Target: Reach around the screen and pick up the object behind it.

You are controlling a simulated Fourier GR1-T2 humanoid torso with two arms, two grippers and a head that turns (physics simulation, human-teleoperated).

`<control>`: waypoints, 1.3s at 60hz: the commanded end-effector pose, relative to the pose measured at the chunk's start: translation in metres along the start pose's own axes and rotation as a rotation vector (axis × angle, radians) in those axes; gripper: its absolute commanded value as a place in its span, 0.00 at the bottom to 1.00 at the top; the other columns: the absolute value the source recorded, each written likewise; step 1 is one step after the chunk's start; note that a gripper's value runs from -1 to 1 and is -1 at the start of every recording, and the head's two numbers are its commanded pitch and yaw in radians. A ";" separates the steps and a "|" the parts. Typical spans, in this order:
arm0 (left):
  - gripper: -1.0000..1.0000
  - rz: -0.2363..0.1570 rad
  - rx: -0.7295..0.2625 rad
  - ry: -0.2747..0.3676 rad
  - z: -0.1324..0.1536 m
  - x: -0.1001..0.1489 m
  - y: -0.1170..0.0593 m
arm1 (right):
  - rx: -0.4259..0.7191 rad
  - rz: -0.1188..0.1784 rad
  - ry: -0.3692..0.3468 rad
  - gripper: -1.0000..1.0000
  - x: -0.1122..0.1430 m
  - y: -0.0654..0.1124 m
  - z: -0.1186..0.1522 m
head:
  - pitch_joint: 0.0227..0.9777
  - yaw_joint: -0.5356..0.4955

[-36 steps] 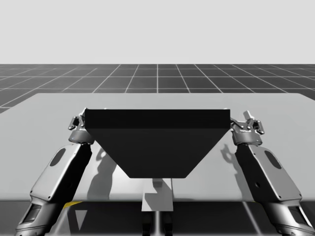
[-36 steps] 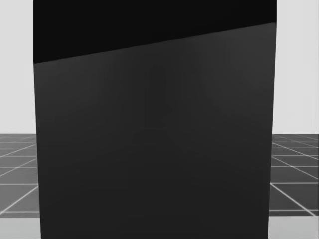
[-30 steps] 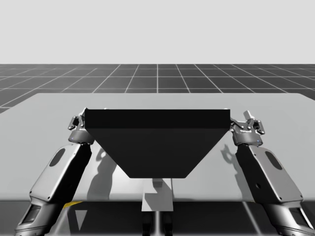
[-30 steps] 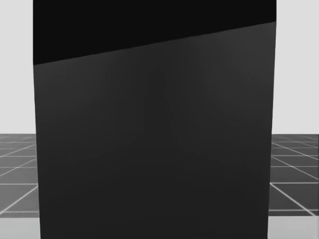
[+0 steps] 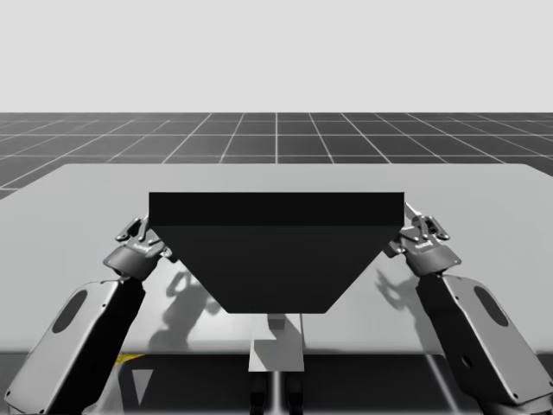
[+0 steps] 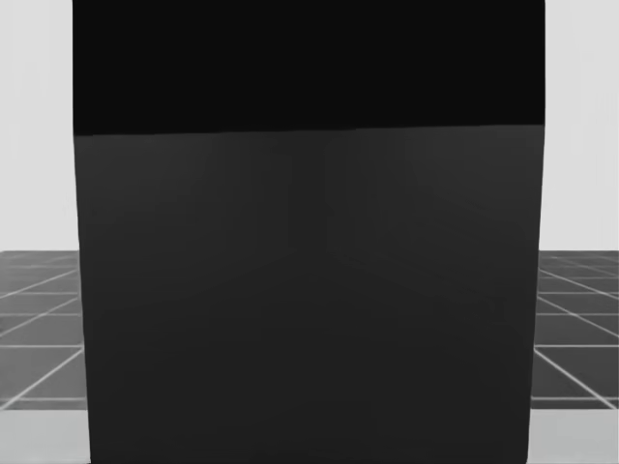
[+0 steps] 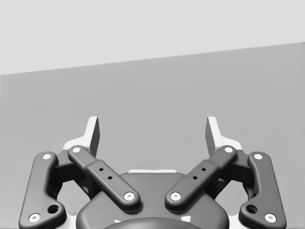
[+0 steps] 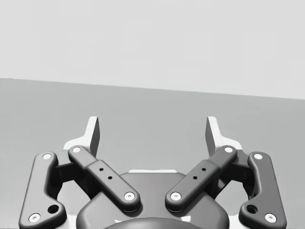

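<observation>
A dark screen (image 5: 276,251) stands upright in the middle of the grey table (image 5: 484,199), and in the head view its flat face covers nearly everything in front of me, with a little of the gridded floor (image 5: 276,134) at both sides. The object of the task is hidden by this screen, so I cannot tell where exactly it lies, nor how it lies relative to either claw. In the high view my left gripper (image 5: 138,233) is just beside the left edge of the screen, low over the table, and my left arm (image 5: 78,337) comes up to it from the bottom edge. My right gripper (image 5: 422,226) is just beside the right edge of the screen, in almost the same posture, at the end of my right arm (image 5: 475,328). Whether the grippers touch the screen I cannot tell. The screen is between the two grippers, and they are well apart from each other. In the left wrist view the two fingers of the left gripper stand wide apart, released, with only bare table surface between them and ahead of them. The right wrist view shows the same for the right gripper: the fingers are spread, nothing is grasped, and the plain table surface is ahead of them up to its far edge.
</observation>
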 end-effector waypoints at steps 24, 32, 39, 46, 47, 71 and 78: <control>0.00 -0.060 -0.208 0.217 0.076 -0.001 0.015 | 0.406 0.074 0.130 0.00 -0.003 0.004 0.070 | 0.10 0.53; 0.00 -0.097 -0.266 0.225 0.079 -0.001 0.019 | 0.500 0.101 0.120 0.00 0.000 0.001 0.082 | 0.10 0.53; 0.00 -0.159 -0.330 0.224 0.079 0.003 0.023 | 0.597 0.108 0.110 0.00 -0.002 -0.004 0.090 | 0.10 0.53; 0.00 -0.185 -0.381 0.234 0.077 0.004 0.027 | 0.638 0.095 0.103 0.00 -0.006 -0.010 0.092 | 0.09 0.53; 0.00 -0.187 -0.388 0.236 0.077 0.003 0.028 | 0.639 0.095 0.102 0.00 -0.006 -0.010 0.092 | 0.09 0.53; 0.00 -0.192 -0.445 0.273 0.047 -0.008 0.058 | 0.715 0.101 0.078 0.00 -0.003 -0.004 0.088 | 0.10 0.57; 0.00 -0.178 -0.450 0.282 0.030 -0.015 0.064 | 0.734 0.107 0.079 0.00 -0.003 0.003 0.086 | 0.10 0.57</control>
